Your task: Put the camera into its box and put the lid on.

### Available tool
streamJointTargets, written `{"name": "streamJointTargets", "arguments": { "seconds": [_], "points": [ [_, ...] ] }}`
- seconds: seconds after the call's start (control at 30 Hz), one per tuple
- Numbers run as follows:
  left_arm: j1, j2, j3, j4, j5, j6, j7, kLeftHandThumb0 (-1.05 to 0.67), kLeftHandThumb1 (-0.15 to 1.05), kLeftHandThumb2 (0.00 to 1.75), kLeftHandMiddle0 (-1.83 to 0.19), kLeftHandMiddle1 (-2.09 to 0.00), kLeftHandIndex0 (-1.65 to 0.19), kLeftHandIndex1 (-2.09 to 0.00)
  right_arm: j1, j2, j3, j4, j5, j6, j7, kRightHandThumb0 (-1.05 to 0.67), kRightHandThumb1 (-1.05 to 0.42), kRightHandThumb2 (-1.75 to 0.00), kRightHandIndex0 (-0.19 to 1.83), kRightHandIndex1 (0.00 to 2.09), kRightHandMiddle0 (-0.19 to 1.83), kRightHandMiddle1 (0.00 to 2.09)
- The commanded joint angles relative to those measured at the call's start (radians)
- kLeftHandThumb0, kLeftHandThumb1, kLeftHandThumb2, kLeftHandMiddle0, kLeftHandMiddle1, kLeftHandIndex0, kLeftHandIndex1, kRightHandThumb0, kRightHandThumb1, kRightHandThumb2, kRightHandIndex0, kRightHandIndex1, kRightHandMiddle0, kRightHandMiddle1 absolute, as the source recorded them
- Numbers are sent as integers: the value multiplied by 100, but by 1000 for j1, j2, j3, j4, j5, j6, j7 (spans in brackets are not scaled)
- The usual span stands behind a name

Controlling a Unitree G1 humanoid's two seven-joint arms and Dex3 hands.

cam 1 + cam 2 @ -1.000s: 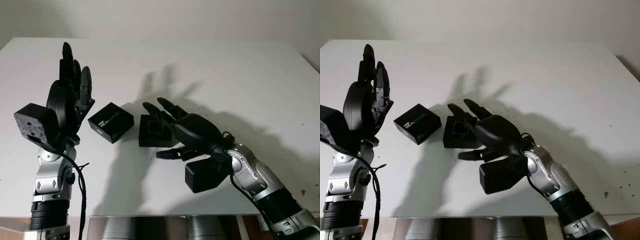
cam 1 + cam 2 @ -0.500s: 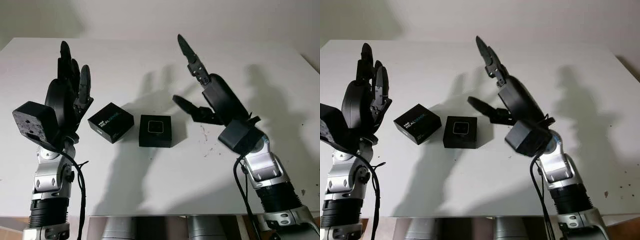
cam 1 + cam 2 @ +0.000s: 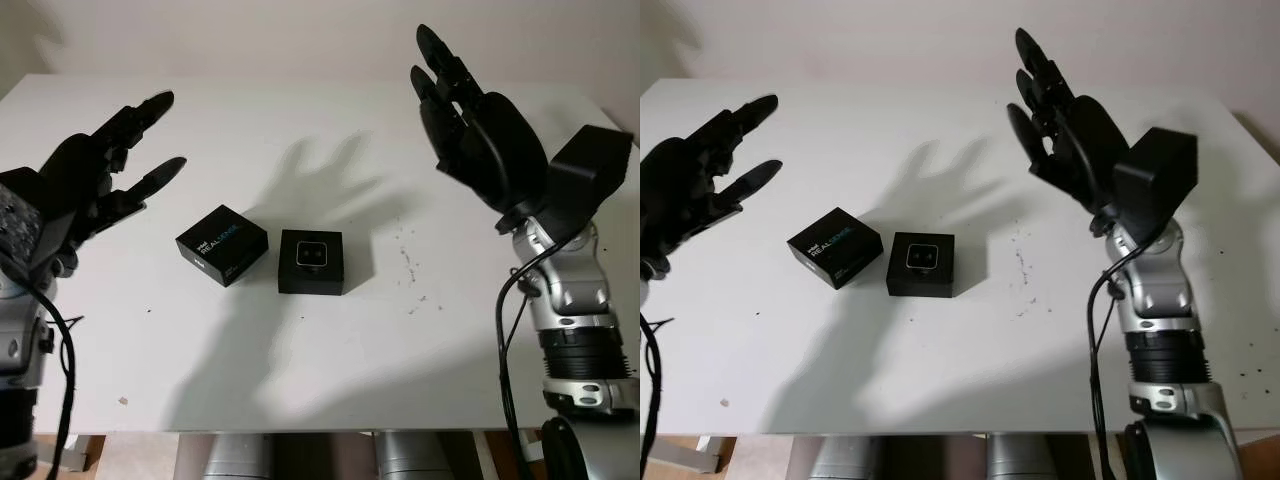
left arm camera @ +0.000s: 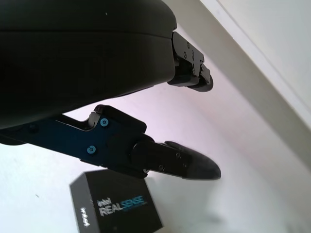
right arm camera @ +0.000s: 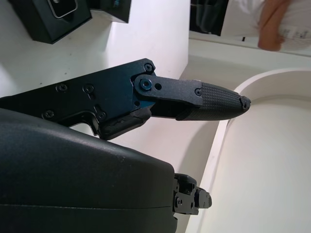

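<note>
A black open box sits mid-table with the small silver-faced camera inside it. Just to its left lies the black lid, printed REALSENSE, flat on the table and a little apart from the box. My left hand hovers open above the table's left side, fingers pointing to the back right, past the lid; the left wrist view has the lid below its fingers. My right hand is raised open, high over the right side, well away from the box. The box also appears in the right wrist view.
The white table has bare room all around the two black pieces. Small dark specks mark the surface right of the box. A pale wall runs behind the table's far edge.
My right hand has come off the box, risen and swung back to the right. The left hand has turned to point to the back right. Box and lid stayed put.
</note>
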Motion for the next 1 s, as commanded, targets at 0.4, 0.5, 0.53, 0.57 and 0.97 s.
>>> {"name": "streamJointTargets", "arguments": {
  "seconds": [0.4,0.5,0.53,0.57,0.97],
  "points": [
    [-178,230,-279,167,354,-361,-209,-39,77,5,-2,-5,-2,-5,-58,110,-191,-3,305,307,-170,-73,-105,-57,-6,7,-7,6],
    [-198,232,-316,180,431,-427,-188,-40,78,5,0,-5,2,-4,-44,114,-183,-13,290,291,-185,-72,-105,-57,-6,6,-7,6],
    [-204,232,-326,189,454,-459,-173,-40,78,5,1,-4,4,-3,-39,114,-180,-16,285,288,-186,-72,-105,-58,-6,6,-6,6],
    [-212,233,-337,192,480,-479,-164,-39,78,5,0,-5,4,-3,-34,115,-176,-18,276,281,-186,-72,-105,-58,-6,6,-6,6],
    [-318,184,-419,323,649,-647,-7,-41,78,6,-4,-6,4,-5,8,123,-141,-36,214,222,-172,-68,-105,-56,-2,7,-2,7]
  ]
}}
